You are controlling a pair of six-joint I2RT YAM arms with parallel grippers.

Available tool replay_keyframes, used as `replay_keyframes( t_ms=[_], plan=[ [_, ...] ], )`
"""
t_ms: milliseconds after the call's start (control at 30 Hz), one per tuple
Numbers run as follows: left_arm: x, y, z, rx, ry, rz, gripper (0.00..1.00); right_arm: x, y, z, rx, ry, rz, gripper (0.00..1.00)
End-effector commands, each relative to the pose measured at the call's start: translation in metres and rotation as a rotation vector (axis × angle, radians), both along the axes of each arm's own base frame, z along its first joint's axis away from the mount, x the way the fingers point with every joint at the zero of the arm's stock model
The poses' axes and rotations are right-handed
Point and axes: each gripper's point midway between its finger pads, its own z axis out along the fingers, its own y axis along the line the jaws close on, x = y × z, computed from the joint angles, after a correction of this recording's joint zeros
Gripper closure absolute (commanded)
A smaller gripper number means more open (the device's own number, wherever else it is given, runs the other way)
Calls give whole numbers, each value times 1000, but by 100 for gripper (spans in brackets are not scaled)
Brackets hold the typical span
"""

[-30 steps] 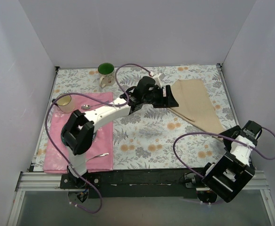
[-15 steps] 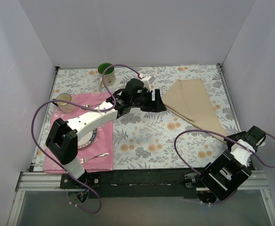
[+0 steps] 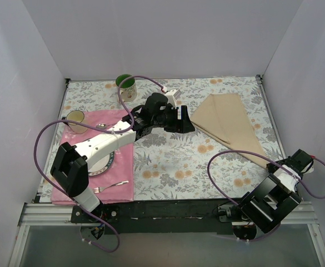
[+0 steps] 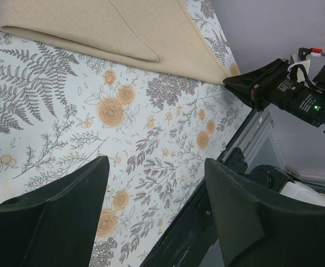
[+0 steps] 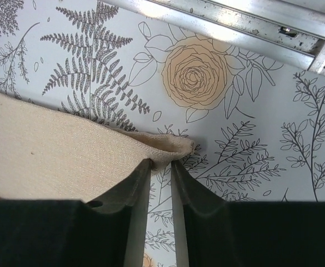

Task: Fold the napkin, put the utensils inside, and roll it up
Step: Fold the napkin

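Observation:
The tan napkin (image 3: 229, 122) lies folded into a long triangle on the floral tablecloth at the right; it also shows in the left wrist view (image 4: 123, 28). My right gripper (image 5: 161, 163) is low at the napkin's near right corner (image 5: 168, 147), its jaws almost together, pinching that corner; in the top view it (image 3: 276, 164) is near the table's right edge. My left gripper (image 3: 183, 120) is open and empty, hovering over bare tablecloth just left of the napkin; its jaws (image 4: 156, 164) are wide apart. A silver fork (image 3: 111, 185) lies on the pink placemat (image 3: 123, 186).
A plate (image 3: 104, 162) sits on the placemat, partly under the left arm. A green-lined mug (image 3: 126, 86) stands at the back left and a glass (image 3: 75, 120) at the placemat's far corner. The metal table rail (image 5: 234, 19) runs just beyond the right gripper.
My left gripper has drawn back to the left, off the napkin's left edge. My right gripper has almost closed, with its fingers at the napkin's near right corner.

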Motion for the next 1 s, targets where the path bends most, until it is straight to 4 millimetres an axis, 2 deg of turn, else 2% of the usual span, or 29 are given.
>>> replay_keyframes(
  t_ms=[0, 67, 100, 133, 233, 333, 400, 433, 467, 500, 533, 567, 600, 633, 667, 700, 733, 767, 833, 867, 933, 967],
  plan=[
    [-3, 12, 25, -32, -51, 7, 31, -4, -3, -3, -34, 5, -6, 77],
    [-3, 13, 24, -31, -47, 11, 31, -2, -3, -1, -51, -13, 10, 87],
    [-4, 13, 23, -31, -41, 10, 31, 1, -3, 3, -66, -34, 31, 95],
    [-4, 13, 21, -31, -35, 10, 31, 3, -2, 6, -77, -44, 43, 99],
    [-7, 10, 15, -41, -9, 4, 32, 16, -4, 24, -150, -74, 109, 99],
    [-7, 9, 12, -54, 7, 9, 32, 45, 6, 49, -245, -112, 239, 99],
    [-6, 8, 11, -58, 10, 13, 32, 68, 25, 63, -302, -122, 354, 99],
    [-5, 9, 10, -59, 13, 23, 32, 86, 29, 82, -354, -163, 413, 99],
    [-6, 10, 5, -52, 21, 31, 32, 99, 44, 88, -385, -168, 483, 99],
    [-5, 11, 7, -59, 14, 39, 32, 107, 51, 87, -384, -151, 529, 99],
    [-4, 12, 6, -62, 19, 48, 32, 123, 56, 106, -439, -176, 596, 99],
    [-5, 14, 2, -61, 25, 52, 32, 134, 74, 110, -455, -181, 681, 99],
    [-4, 14, 4, -70, 22, 57, 32, 143, 81, 107, -460, -157, 730, 99],
    [-5, 14, 5, -80, 24, 61, 32, 156, 86, 120, -495, -176, 771, 99],
    [-6, 14, 7, -94, 30, 62, 32, 164, 99, 124, -533, -177, 842, 99],
    [-6, 13, 8, -102, 29, 61, 32, 171, 106, 120, -546, -164, 883, 99],
    [-7, 13, 10, -110, 29, 60, 32, 177, 113, 122, -561, -170, 920, 99],
    [-7, 13, 10, -112, 30, 61, 32, 187, 129, 132, -571, -205, 974, 99],
    [-7, 15, 8, -106, 29, 64, 32, 198, 141, 130, -582, -206, 1039, 99],
    [-7, 16, 7, -102, 28, 67, 32, 206, 159, 138, -577, -252, 1105, 99],
    [-6, 16, 5, -95, 30, 67, 32, 213, 167, 133, -578, -231, 1167, 99],
    [-6, 17, 4, -91, 32, 67, 32, 215, 189, 125, -556, -228, 1240, 99]
  ],
)
